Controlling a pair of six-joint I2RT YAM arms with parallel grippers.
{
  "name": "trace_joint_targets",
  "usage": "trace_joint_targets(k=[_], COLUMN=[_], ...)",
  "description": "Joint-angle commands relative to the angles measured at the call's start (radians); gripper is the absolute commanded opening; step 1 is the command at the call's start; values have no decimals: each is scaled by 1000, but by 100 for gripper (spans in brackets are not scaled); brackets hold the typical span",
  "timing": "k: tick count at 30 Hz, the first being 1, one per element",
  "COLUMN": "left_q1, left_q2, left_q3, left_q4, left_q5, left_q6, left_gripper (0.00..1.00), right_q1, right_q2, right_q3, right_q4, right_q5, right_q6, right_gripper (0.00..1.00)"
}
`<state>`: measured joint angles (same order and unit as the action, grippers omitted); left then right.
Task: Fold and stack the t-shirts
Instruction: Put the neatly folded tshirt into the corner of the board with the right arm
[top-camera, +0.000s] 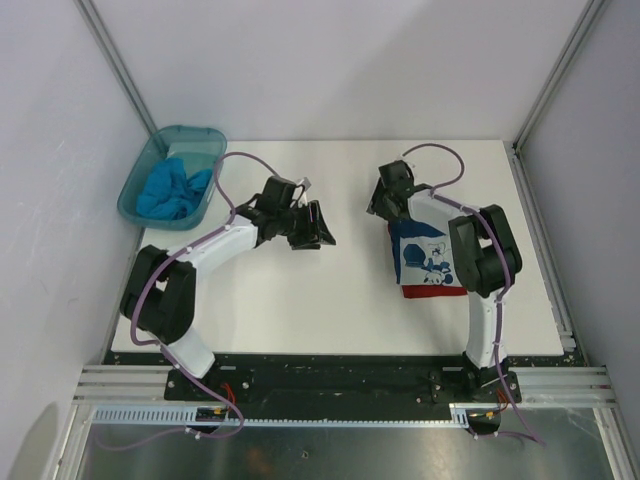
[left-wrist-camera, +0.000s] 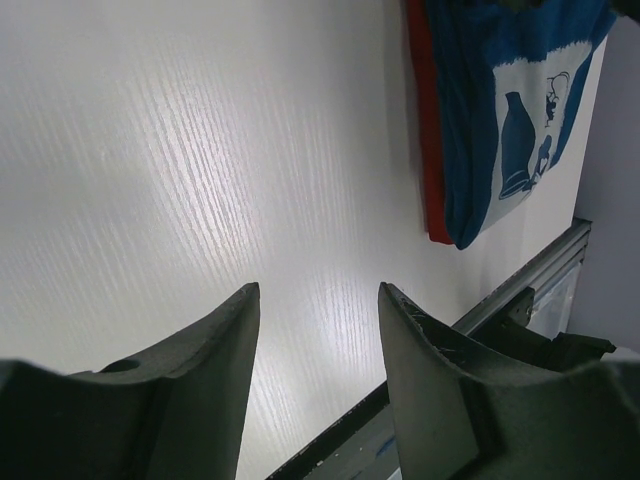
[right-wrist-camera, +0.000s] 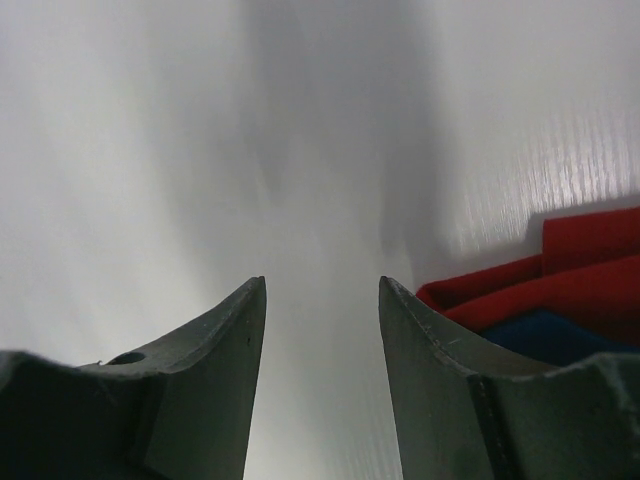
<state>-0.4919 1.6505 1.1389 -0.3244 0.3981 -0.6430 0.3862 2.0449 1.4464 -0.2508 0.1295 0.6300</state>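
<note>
A folded navy t-shirt with a white and light-blue print (top-camera: 425, 255) lies on a folded red t-shirt (top-camera: 435, 291) at the table's right. The left wrist view shows the navy shirt (left-wrist-camera: 500, 110) and the red one's edge (left-wrist-camera: 425, 130). A crumpled turquoise t-shirt (top-camera: 172, 190) sits in the teal tub (top-camera: 140, 185). My left gripper (top-camera: 320, 235) (left-wrist-camera: 318, 292) hangs open over bare table mid-left, nothing between its fingers. My right gripper (top-camera: 383, 208) (right-wrist-camera: 322, 285) is open and empty just off the stack's far left corner, with red cloth (right-wrist-camera: 570, 270) and navy cloth (right-wrist-camera: 545, 330) beside its right finger.
The white table (top-camera: 330, 290) is bounded by grey walls at the back and sides and a metal rail (top-camera: 340, 385) at the near edge. The tub stands on the table's far left corner. The right arm's elbow (top-camera: 480, 250) overhangs part of the stack.
</note>
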Motion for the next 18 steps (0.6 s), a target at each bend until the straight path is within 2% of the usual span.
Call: trace_joint_targets(k=[1,8,18], left_q1=[9,10,10], left_q2=[-27,-18,-23], left_q3=[3,0,-11], left_q4=[16,17,16], left_q5=[29,34,33], left_q6=[35,33,34], left_gripper=[55,55,55], right_q1=[-8,-40,-117], right_q2=[15,-34,-199], right_q3=[36,-76,-318], right_q4=[-71,-86,-57], right_q5=[18,-11,-55], right_q6=[41,65,37], right_gripper=[53,52,52])
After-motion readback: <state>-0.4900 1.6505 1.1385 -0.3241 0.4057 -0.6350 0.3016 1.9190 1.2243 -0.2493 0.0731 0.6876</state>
